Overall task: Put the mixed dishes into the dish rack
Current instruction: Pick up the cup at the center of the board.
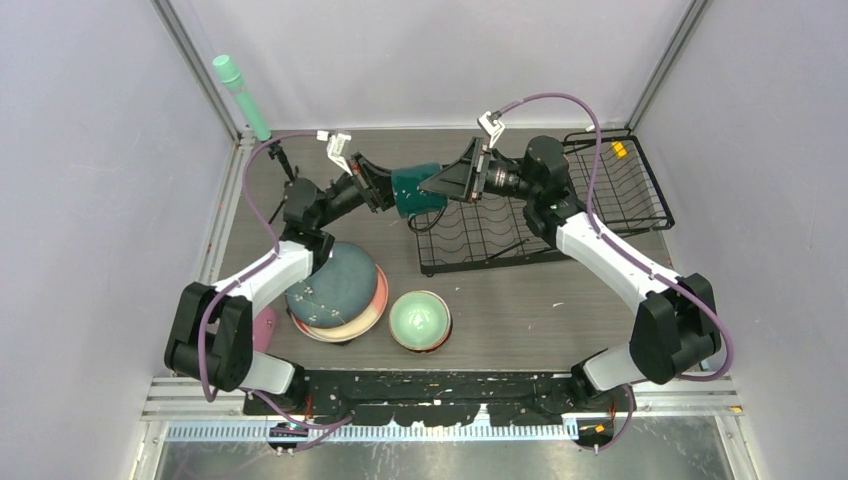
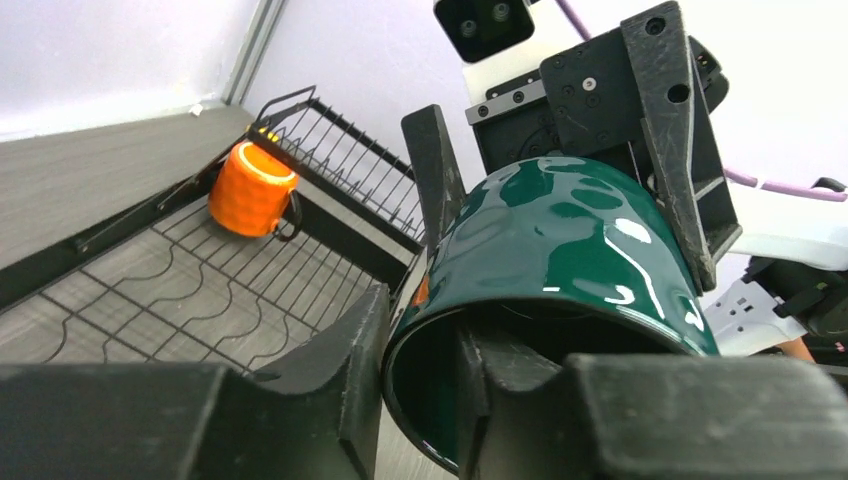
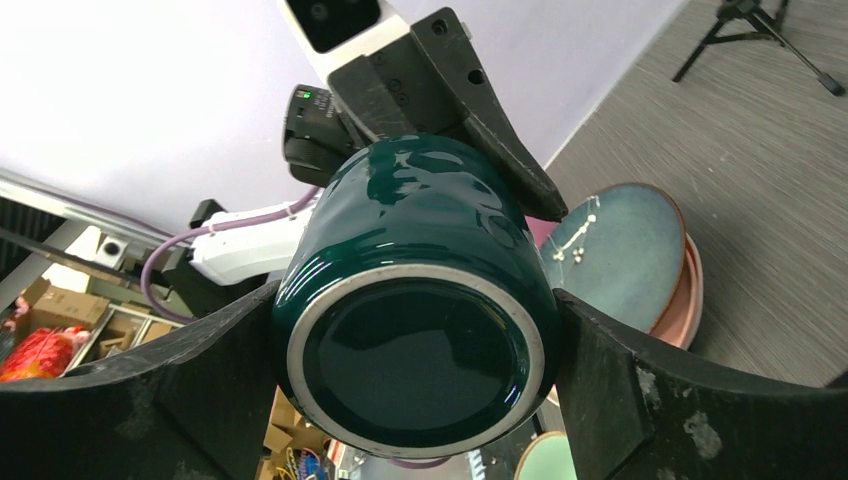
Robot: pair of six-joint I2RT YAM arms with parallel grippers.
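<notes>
- Left gripper [image 1: 388, 193] is pinching the dark teal mug [image 1: 414, 188] by its wall, with one finger inside the mouth and one outside. The right gripper [image 1: 434, 185] is pressing its fingers against both sides near the base.
- The mug is hanging sideways in the air between them, over the left end of the dish rack [image 1: 655, 205].
- With both arms clamping at once, a pull by either one is risking a strain on the other's grip. The glossy glaze is probably giving little hold, so the mug could twist loose.
- If the left one opens while the right is squeezing too weakly, the mug is risking a fall onto the wire tray or the table.
- An orange mug [image 2: 252, 188] is sitting in the rack's far corner, well apart, so a knock there is looking unlikely.
</notes>
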